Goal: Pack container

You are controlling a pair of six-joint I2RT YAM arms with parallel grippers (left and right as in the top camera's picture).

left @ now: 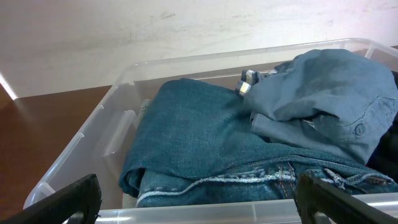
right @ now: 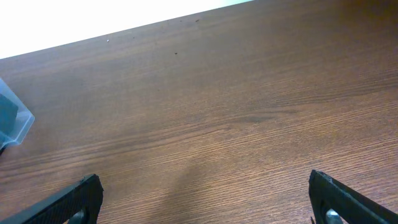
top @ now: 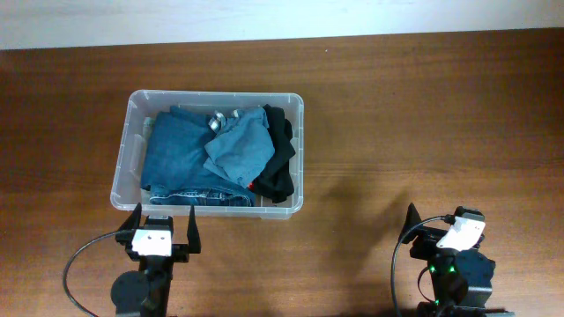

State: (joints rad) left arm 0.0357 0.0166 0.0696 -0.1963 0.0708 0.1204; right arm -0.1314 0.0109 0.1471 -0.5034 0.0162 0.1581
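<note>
Claw-wise, the left claw [top: 164, 220] is spread wide open and holding nothing. It's parked right up against the near long wall of the container [top: 216, 93], so the bin lies straight ahead of it, toward the far edge of the table [top: 423, 114]. That container sits in the left half of the table, roughly midway between the near and far edges. Its long axis runs left to right, parallel to the far edge, with the open top facing up. Inside, left to right: folded jeans [top: 181, 154], a lighter blue shirt [top: 240, 145] bunched on top of them, then a black garment [top: 280, 158] against the right wall. Over toward the near right corner, the right claw [top: 436, 224] is open and empty too, well apart from the bin, which is off to its left. So I'd guess the next move goes to the left arm: up and forward over that near wall.
</note>
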